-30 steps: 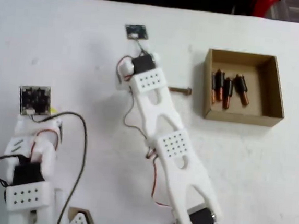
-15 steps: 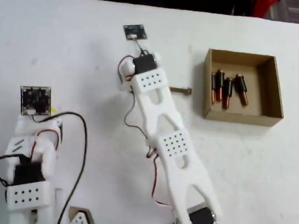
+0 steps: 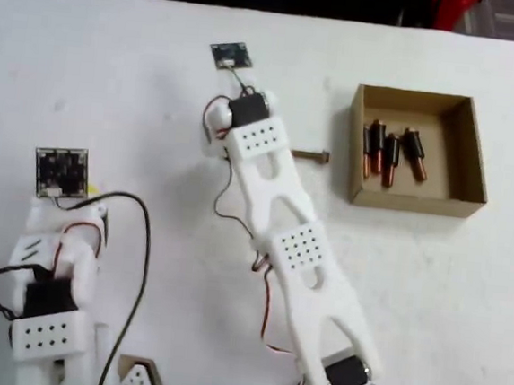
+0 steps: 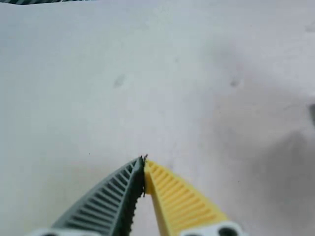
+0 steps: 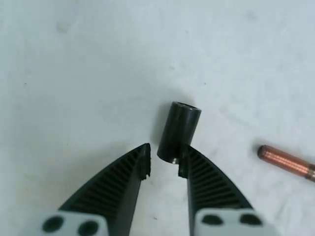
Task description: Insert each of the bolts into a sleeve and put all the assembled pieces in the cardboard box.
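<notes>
Lying on its side on the surface point(image 5: 74, 73), the black sleeve point(image 5: 178, 130) sat just between the spread fingers point(image 5: 211, 189) of the right hand point(image 5: 164, 161).

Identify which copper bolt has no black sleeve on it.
The bolt lying bare on the table beside the cardboard box; the assembled pieces inside the box each carry a black sleeve.

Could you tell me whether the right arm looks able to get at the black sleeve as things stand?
Probably yes. The right claw is open, and the black sleeve is right at its tips with nothing between them. The copper bolt lies apart, off to one side.
</notes>
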Controlling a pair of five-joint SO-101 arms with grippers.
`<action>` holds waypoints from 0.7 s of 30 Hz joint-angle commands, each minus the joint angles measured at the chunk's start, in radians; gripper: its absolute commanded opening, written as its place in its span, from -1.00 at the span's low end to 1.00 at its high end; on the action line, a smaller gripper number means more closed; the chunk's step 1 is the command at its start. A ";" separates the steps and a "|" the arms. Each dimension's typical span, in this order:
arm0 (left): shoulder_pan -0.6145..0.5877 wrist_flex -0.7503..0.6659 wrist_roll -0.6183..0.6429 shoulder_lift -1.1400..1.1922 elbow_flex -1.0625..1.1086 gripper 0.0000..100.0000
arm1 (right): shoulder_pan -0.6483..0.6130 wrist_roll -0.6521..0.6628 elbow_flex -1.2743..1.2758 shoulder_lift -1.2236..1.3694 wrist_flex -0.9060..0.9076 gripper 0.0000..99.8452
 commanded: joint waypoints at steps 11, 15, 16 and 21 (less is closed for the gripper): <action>-0.005 -0.015 -0.009 -0.012 -0.009 -0.94 | 0.015 0.017 -0.038 -0.013 0.041 -0.81; -0.005 -0.015 -0.009 -0.012 -0.009 -0.94 | 0.013 0.017 -0.038 -0.004 0.041 -0.81; -0.005 -0.015 -0.009 -0.012 -0.009 -0.94 | 0.013 0.017 -0.038 -0.004 0.041 -0.81; -0.005 -0.015 -0.009 -0.012 -0.009 -0.95 | 0.016 0.068 -0.038 -0.004 0.041 -0.81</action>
